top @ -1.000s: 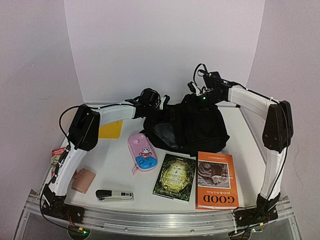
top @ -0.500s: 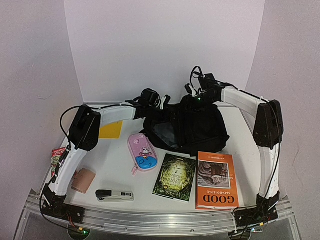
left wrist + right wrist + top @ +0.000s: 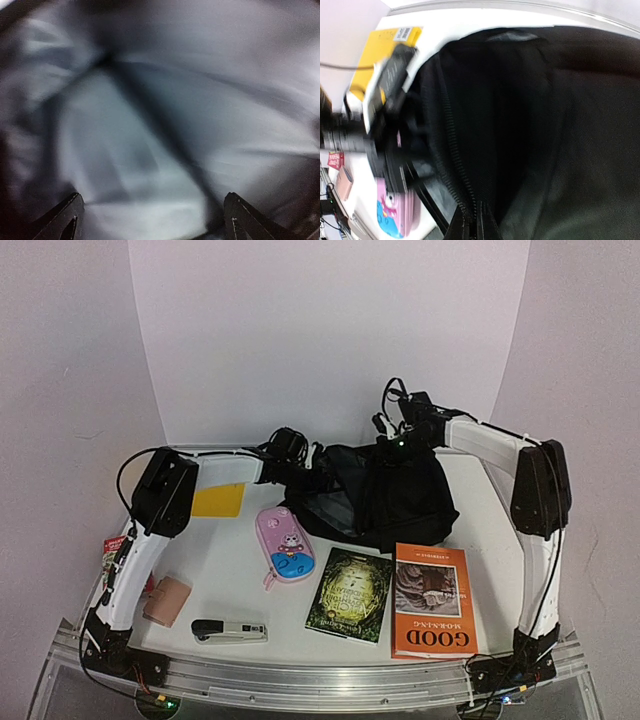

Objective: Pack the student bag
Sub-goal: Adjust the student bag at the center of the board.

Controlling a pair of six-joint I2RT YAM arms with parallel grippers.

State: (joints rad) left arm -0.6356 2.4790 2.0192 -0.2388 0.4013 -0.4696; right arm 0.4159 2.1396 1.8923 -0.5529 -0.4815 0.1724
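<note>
Stapler [image 3: 228, 630], green book [image 3: 350, 594], orange book [image 3: 432, 598], pink case [image 3: 284, 543] loose on counter [image 3: 225, 575]: unpacked. Bag [image 3: 400, 502] at back, mouth open. Right fingers [image 3: 465, 227] pinch its zip rim; left fingers [image 3: 62, 220] wide, facing lining. Nothing seen inside; packing seemingly unstarted.

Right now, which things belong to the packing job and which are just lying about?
In the job: bag, right gripper pinching its zip edge, left gripper open against its lining.
Lying about, untouched: pencil case, green book, orange book, stapler, yellow pad, pink pouch, red packet.
</note>
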